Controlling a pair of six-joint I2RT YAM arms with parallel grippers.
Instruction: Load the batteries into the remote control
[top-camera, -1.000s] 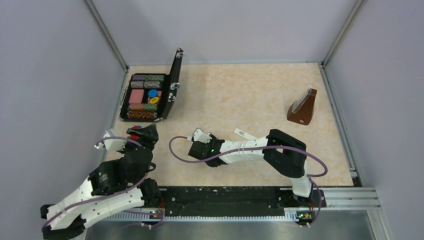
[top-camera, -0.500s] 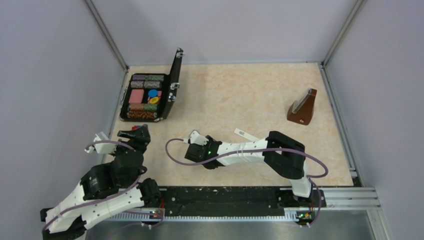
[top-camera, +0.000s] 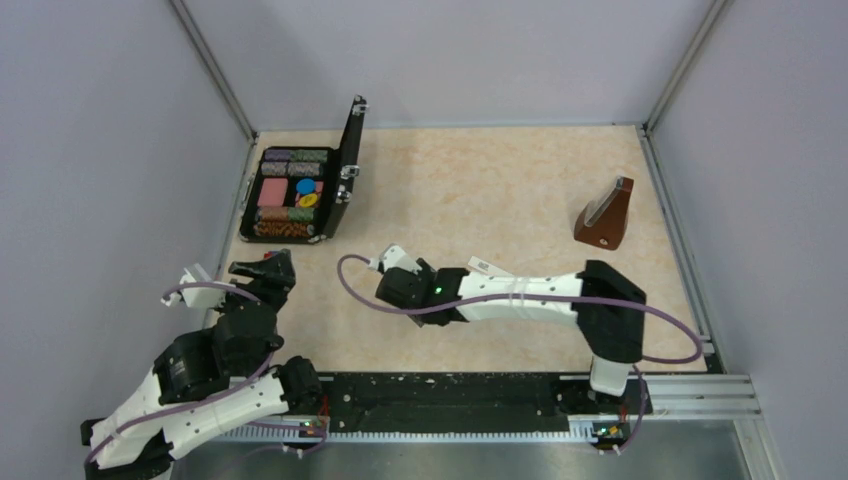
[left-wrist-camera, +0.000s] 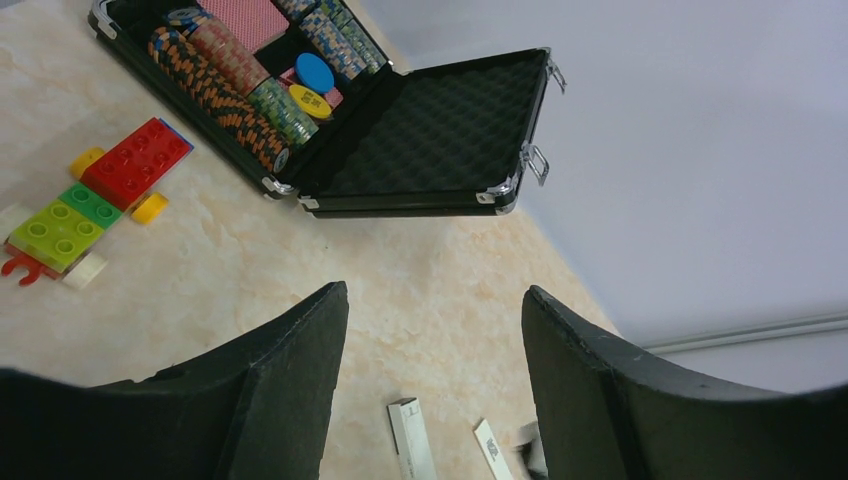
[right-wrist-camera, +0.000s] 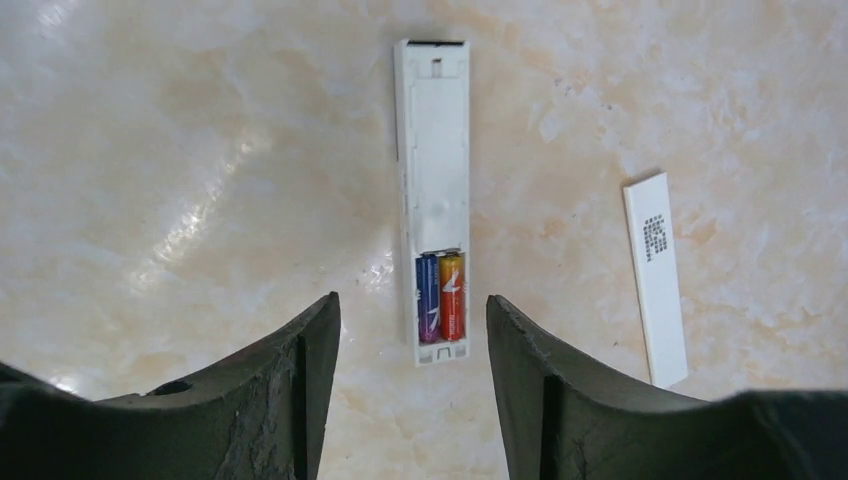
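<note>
The left gripper is seen spread wide, with nothing held between its dark fingers. Ahead of it and off to its left, a cluster of red, green and yellow toy blocks is laid flat on the table. Further ahead, a black case is stood open, with rows of chips packed in its tray. Low between the same fingers and apart from them, the remote is glimpsed as a white bar, with a thin white strip just to its right.

The right gripper is held above the table, released, with its fingers parted and nothing grasped. The remote is laid flat directly beneath it, lengthwise between the two fingers and touched by neither. Its back face is turned up, and the compartment at the end nearest the gripper is uncovered. The batteries are seated there side by side, the purple one on the left and the orange-red one on the right. The thin white strip, marked with a dark printed patch, is laid on the table beyond the gripper's right finger, near the remote but not touching it.

Far to the right of that gripper and ahead of it, a brown metronome is stood upright on the table.
</note>
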